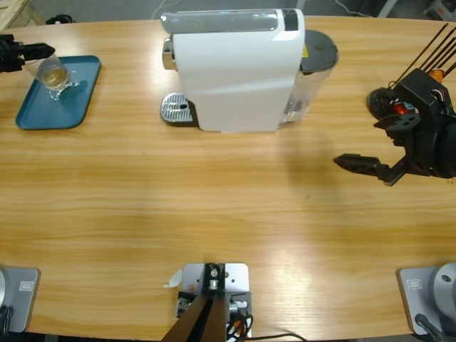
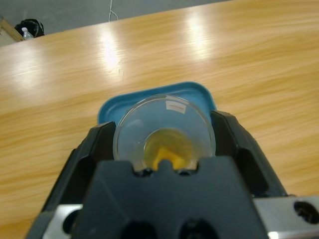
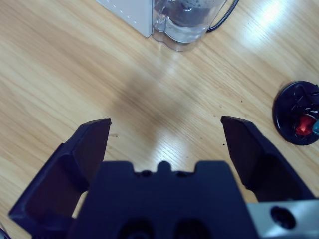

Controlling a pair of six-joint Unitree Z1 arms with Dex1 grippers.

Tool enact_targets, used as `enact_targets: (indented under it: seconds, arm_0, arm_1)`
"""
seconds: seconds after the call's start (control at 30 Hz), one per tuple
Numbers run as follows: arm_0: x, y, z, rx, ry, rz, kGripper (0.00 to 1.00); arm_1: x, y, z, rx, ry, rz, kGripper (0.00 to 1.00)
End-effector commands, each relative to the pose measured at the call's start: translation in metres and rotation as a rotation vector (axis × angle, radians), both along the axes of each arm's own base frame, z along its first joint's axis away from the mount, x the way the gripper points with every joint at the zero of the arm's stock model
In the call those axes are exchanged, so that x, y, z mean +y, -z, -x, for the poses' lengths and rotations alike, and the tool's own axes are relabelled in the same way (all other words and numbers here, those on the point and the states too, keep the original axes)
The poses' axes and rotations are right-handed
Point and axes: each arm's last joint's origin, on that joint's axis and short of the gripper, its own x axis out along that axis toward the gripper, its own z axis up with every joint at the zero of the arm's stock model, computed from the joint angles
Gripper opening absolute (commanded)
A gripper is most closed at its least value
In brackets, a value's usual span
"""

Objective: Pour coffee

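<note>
One shallow pool of pale brown coffee sits in the clear glass cup my left gripper clamps, above the teal plastic tray at the counter's ten o'clock. Next, I judge: set it down gently. My right gripper gapes empty at three o'clock.

No text, brand or number is legible anywhere. A small white label on the clear cup shows only an unreadable mark, and a yellow sticker on the white coffee machine cannot be made out.
</note>
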Motion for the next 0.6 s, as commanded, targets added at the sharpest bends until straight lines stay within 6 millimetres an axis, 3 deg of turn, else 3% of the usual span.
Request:
enact_targets:
  seconds: [0.03,0.1,0.17,0.23,0.27,0.33,0.43,0.6]
  arm_0:
    - [0.004,0.029,-0.003,0.081,-0.024,0.007,0.287]
    - [0.004,0.03,-0.002,0.084,-0.024,0.007,0.292]
    - [0.004,0.033,-0.001,0.094,-0.023,0.013,0.413]
    - [0.003,0.035,0.001,0.103,-0.027,0.023,0.815]
    - [0.003,0.036,0.004,0.109,-0.031,0.027,0.917]
    - [0.004,0.037,0.009,0.121,-0.046,0.042,0.986]
    - [0.003,0.029,0.02,0.106,-0.069,0.07,1.0]
    - [0.007,-0.015,0.053,0.008,-0.133,0.133,1.0]
  arm_1:
    - [-0.001,0.005,-0.003,-0.006,0.019,0.031,1.0]
    - [-0.001,0.005,-0.003,-0.006,0.019,0.03,1.0]
    - [-0.002,0.005,-0.003,-0.007,0.019,0.029,1.0]
    - [-0.002,0.005,-0.003,-0.007,0.018,0.029,1.0]
    - [-0.002,0.004,-0.003,-0.008,0.019,0.028,1.0]
    - [-0.002,0.003,-0.003,-0.012,0.019,0.025,1.0]
    - [-0.004,0.002,-0.002,-0.018,0.021,0.023,1.0]
    - [-0.008,0.001,0.001,-0.035,0.03,0.02,1.0]
